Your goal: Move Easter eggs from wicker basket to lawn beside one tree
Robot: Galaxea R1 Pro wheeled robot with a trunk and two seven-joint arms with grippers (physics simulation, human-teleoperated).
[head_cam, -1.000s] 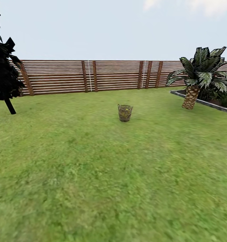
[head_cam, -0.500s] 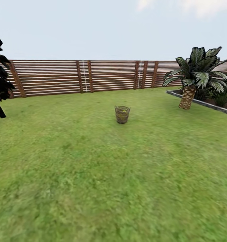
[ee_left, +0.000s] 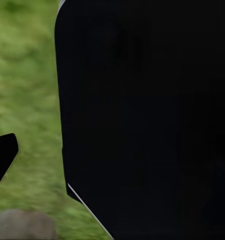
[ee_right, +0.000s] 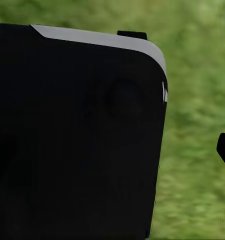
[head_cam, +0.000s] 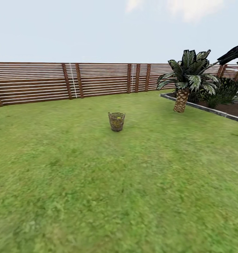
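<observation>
In the head view, the whole picture had slid to the left since a moment before. That meant the camera had turned to the right, not that the things had moved. The wicker basket (head_cam: pixel 116 121) stood on the lawn (head_cam: pixel 98 189), a good way ahead and a little left of the middle. A bit of yellow showed inside its rim, most likely the Easter eggs, but they were too small to count. The black tree on the left had gone out of sight. The palm (head_cam: pixel 186 79) and the fence (head_cam: pixel 62 81) sat more to the left than before. So the robot was still on its way, and no egg had been taken out yet.

In the left wrist view, a big black robot part hid the jaws, so I could not tell how they stood. Blurry grass showed beside it.

In the right wrist view it was the same: a black part, green grass, and jaws I could not tell about.
</observation>
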